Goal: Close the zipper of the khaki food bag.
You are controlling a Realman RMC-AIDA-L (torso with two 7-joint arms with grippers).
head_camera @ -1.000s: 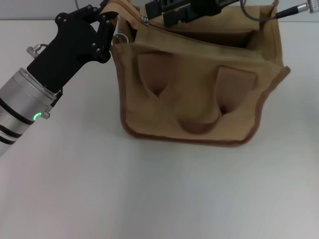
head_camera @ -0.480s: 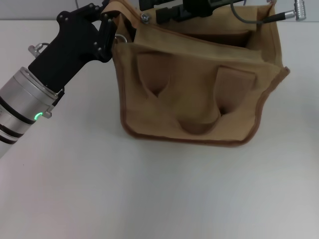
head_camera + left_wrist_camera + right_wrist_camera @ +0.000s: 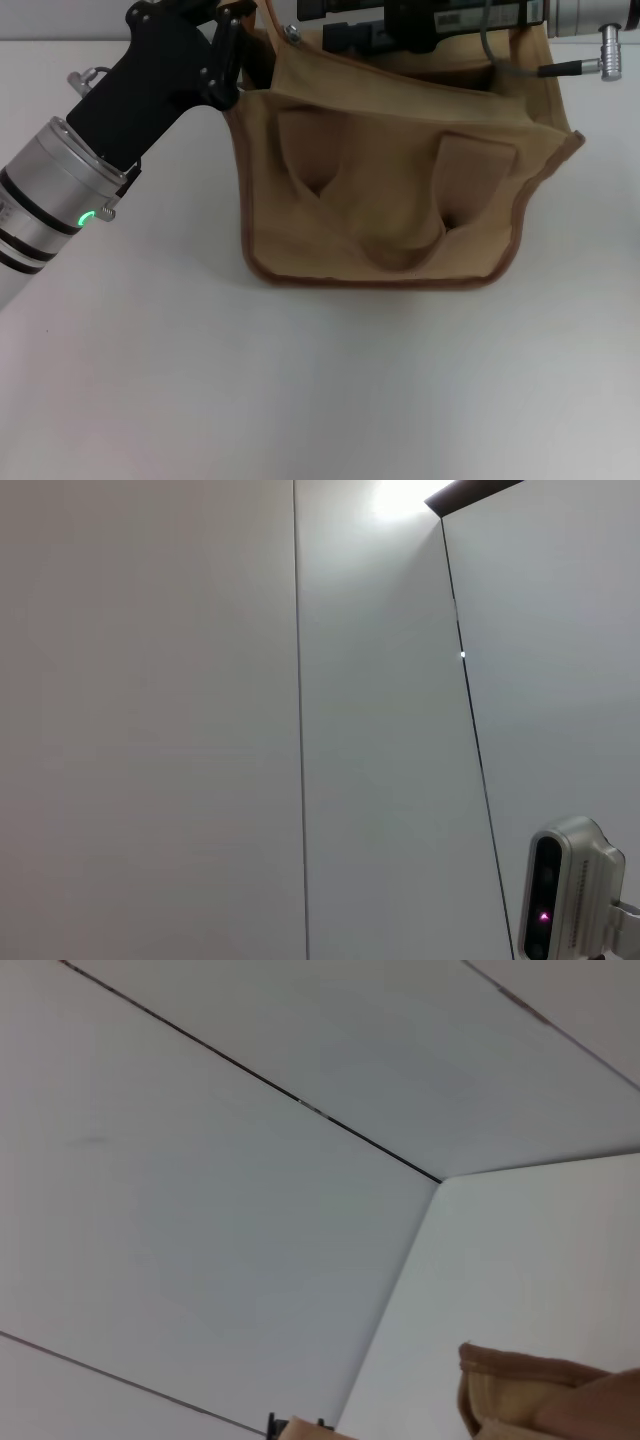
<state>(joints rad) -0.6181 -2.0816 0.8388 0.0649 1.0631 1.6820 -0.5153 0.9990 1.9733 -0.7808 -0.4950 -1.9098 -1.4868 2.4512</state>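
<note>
The khaki food bag [image 3: 390,190] stands on the white table [image 3: 300,400], its near side with one looped strap handle facing me. Its top is open. The zipper's silver slider [image 3: 291,33] sits at the top left end of the zipper line. My left gripper [image 3: 236,45] is shut on the bag's top left corner. My right gripper [image 3: 330,22] hangs over the bag's mouth at the upper edge of the head view, just right of the slider. A bit of the bag's edge [image 3: 520,1390] shows in the right wrist view.
A grey cable [image 3: 500,62] and a metal plug [image 3: 610,52] of the right arm hang over the bag's far right side. The left wrist view shows only white wall panels and a white camera unit [image 3: 565,900].
My right arm has turned slightly over the bag's mouth. My left arm has moved slightly up with the bag's corner. The slider has stayed in place.
</note>
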